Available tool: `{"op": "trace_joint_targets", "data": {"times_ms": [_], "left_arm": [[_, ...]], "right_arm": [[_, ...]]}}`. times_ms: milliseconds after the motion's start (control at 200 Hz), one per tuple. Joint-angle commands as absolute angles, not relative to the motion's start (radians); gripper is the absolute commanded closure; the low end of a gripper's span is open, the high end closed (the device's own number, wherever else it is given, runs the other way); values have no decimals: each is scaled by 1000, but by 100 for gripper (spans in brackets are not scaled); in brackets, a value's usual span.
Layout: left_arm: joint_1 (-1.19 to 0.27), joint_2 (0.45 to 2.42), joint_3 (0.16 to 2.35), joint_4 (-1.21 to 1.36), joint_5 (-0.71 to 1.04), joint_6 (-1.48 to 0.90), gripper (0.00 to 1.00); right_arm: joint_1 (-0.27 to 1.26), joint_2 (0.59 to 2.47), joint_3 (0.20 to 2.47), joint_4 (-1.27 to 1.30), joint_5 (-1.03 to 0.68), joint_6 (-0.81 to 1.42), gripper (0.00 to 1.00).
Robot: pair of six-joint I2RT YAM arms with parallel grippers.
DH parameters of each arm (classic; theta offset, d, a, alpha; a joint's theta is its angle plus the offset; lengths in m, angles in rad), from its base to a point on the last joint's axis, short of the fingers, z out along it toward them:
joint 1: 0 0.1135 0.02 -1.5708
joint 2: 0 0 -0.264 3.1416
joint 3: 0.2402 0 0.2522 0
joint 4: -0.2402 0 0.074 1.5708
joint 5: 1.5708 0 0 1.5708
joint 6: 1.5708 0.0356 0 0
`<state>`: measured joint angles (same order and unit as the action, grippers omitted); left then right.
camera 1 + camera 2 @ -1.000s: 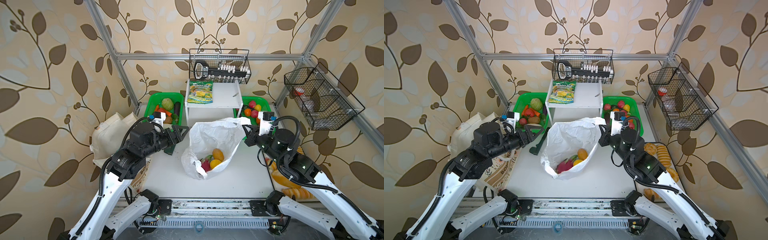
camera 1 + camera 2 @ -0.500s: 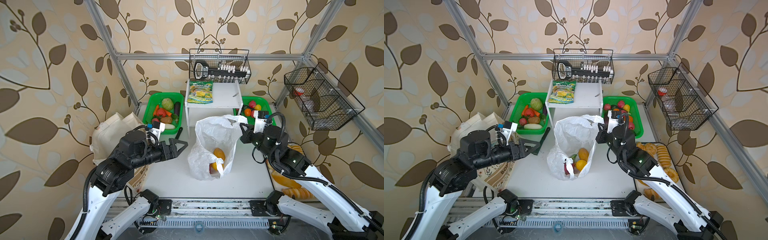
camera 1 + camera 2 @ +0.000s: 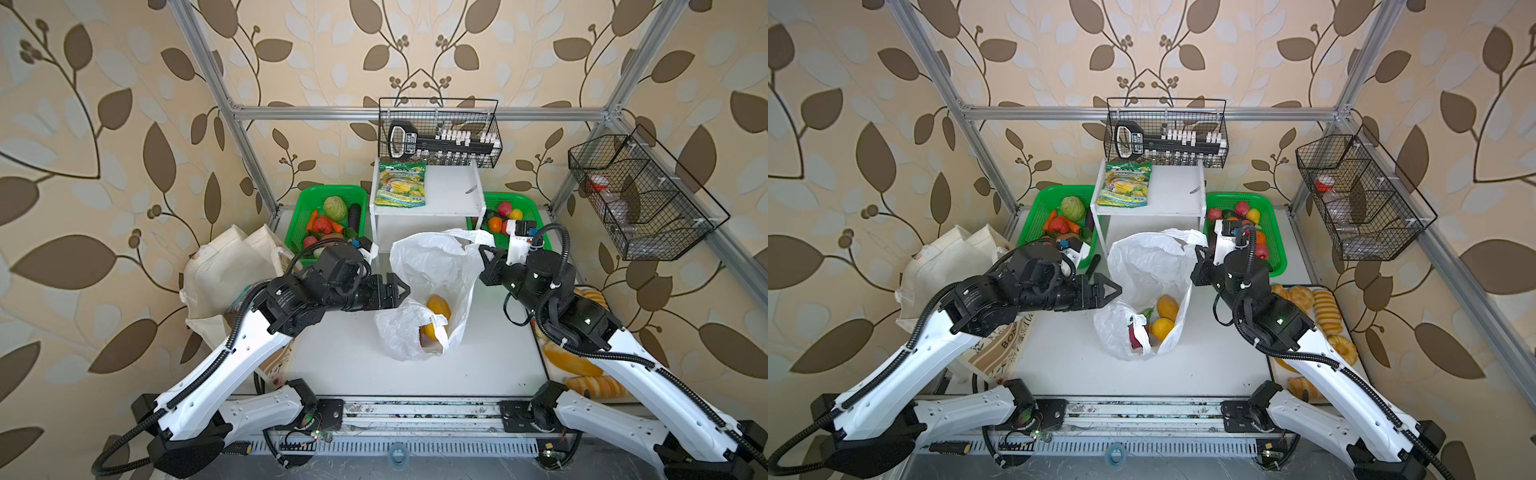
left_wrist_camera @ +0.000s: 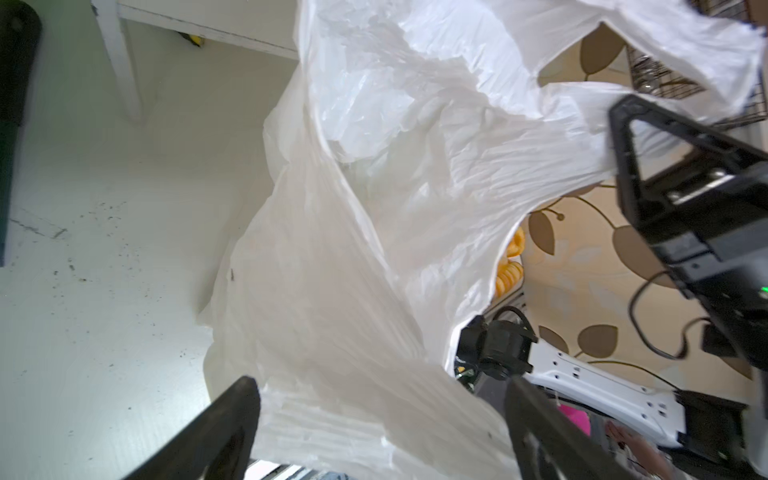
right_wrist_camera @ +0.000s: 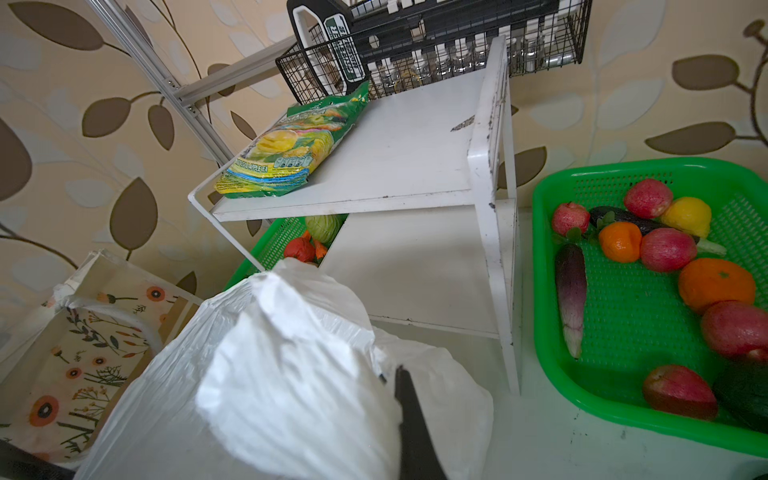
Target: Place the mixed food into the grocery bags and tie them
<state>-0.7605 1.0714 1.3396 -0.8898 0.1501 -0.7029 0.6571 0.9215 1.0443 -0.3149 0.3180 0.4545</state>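
The white plastic carrier bag stands mid-table, pulled up tall. My right gripper is shut on the bag's upper rim, at its right side. My left gripper is open at the bag's left wall, and crinkled plastic lies between its spread fingers. Two yellow-orange toy fruits lie inside the bag, with a dark pink dragon fruit beside them. The cream canvas tote slumps at the far left, behind my left arm.
A white shelf at the back carries a green-yellow snack packet. Green mesh baskets of toy produce flank the shelf. Golden bread loaves lie along the right edge. Wire baskets hang on the frame.
My right gripper has held the bag's rim in place. My left gripper has moved right, up to the bag's wall.
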Motion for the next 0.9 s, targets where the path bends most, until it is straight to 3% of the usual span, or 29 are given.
{"op": "trace_joint_targets", "data": {"times_ms": [0, 65, 100, 255, 440, 595, 760, 895], "left_arm": [[-797, 1099, 1408, -893, -6, -666, 11], [-801, 1130, 1422, -911, -32, -651, 18], [-801, 1143, 1426, -913, -36, -636, 27], [-801, 1118, 1413, -873, -82, -575, 100], [-764, 1027, 1427, -862, -230, -463, 100], [-605, 1105, 1550, -950, -24, -403, 100], [-566, 1169, 1661, -956, 37, -335, 100], [-507, 1280, 1806, -1009, 190, -268, 100]], "right_arm": [[663, 920, 1094, -311, 321, 432, 100], [663, 917, 1097, -313, 320, 418, 100], [663, 914, 1097, -315, 320, 413, 100], [663, 883, 1097, -364, 327, 391, 100], [662, 785, 1108, -441, 178, 316, 100], [662, 723, 1161, -518, -80, 289, 100], [663, 708, 1258, -583, -268, 337, 100], [663, 691, 1308, -563, -371, 369, 100]]}}
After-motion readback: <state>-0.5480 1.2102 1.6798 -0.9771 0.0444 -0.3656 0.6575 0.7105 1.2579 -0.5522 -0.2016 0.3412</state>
